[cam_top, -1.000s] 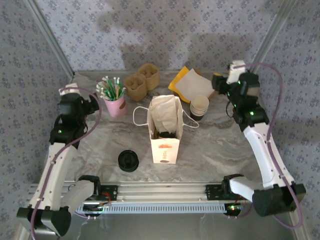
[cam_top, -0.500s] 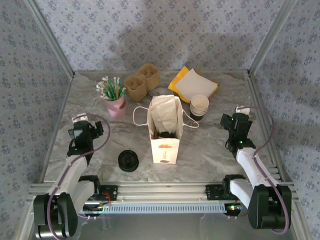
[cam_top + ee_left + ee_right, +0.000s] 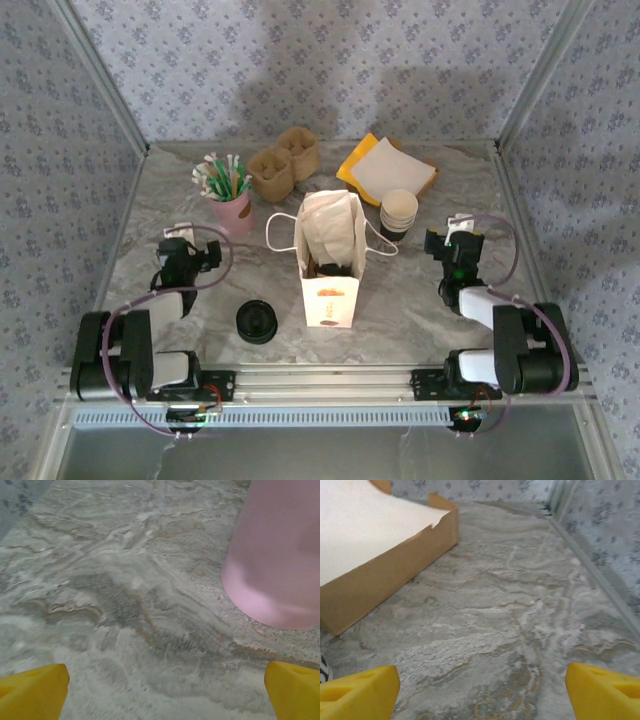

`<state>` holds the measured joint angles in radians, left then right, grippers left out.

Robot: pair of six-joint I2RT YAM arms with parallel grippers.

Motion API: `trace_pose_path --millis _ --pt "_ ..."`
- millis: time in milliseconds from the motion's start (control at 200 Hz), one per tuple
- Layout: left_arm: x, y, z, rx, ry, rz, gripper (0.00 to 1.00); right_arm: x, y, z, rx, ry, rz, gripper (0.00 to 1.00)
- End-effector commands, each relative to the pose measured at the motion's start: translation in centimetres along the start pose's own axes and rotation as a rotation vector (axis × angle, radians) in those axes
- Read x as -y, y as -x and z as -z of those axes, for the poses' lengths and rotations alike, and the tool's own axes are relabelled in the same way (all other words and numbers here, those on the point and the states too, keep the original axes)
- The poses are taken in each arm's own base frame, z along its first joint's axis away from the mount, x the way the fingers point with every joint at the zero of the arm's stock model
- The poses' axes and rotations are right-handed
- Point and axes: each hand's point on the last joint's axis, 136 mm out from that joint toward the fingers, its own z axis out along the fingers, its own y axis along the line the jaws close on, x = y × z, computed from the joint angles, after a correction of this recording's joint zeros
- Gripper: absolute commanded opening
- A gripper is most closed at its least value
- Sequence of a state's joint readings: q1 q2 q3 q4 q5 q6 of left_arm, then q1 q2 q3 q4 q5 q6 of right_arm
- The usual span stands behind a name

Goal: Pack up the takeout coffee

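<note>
Spread wide and empty: left gripper (image 3: pixel 187 252), yellow fingertips (image 3: pixel 34 692) far apart, low over the bare marble table (image 3: pixel 125 605). Just ahead of it and to its right, pink cup (image 3: pixel 280 555), upright, holding green-and-white sticks (image 3: pixel 222 175) (too small from above to say what kind). Behind that gripper and off toward the other one, low pile of black lids (image 3: pixel 257 321) lying on the table.

Likewise parted wide with nothing held: right gripper (image 3: pixel 455 250), its yellow fingertips (image 3: pixel 357 690) on either side of bare marble. Ahead of it and to its left, brown cardboard tray (image 3: pixel 390 575) with white paper (image 3: pixel 365 525) lying in it. Nearer, also on its left, stack of lidless cream cups (image 3: pixel 399 212).

Between the two grippers, well apart from both, white paper bag (image 3: pixel 330 290), upright, mouth open. Down inside that bag, takeout coffee (image 3: pixel 335 268), only the black lid showing through the mouth. Farther out beyond the bag, two brown round containers (image 3: pixel 283 160) side by side near the back wall.
</note>
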<state>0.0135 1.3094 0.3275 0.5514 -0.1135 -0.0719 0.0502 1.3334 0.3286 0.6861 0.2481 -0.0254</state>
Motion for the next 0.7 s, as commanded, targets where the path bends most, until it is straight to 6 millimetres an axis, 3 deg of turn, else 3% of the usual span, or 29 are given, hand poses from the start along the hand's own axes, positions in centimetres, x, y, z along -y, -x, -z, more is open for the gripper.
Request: trace_pose_path --millis 0,155,285,695 --pt "1.5 4.9 -1.3 0.149 -0.079 -0.025 1.0 -1.7 1.6 -0.8 0.088 0.089 0.036 0.88" --pt "1.9 3.2 -3.5 0.124 -0.091 -0.037 1.0 -2.2 0.0 -1.7 0.108 0.121 0.03 0.92" --pt "1.9 3.2 -3.5 0.112 -0.097 -0.034 1.0 -1.5 -0.4 -3.0 0.019 0.109 -0.016 1.0" --pt "1.9 3.2 -3.5 0.116 -0.097 -0.034 1.0 -0.9 -0.2 -3.1 0.016 0.11 -0.034 1.0"
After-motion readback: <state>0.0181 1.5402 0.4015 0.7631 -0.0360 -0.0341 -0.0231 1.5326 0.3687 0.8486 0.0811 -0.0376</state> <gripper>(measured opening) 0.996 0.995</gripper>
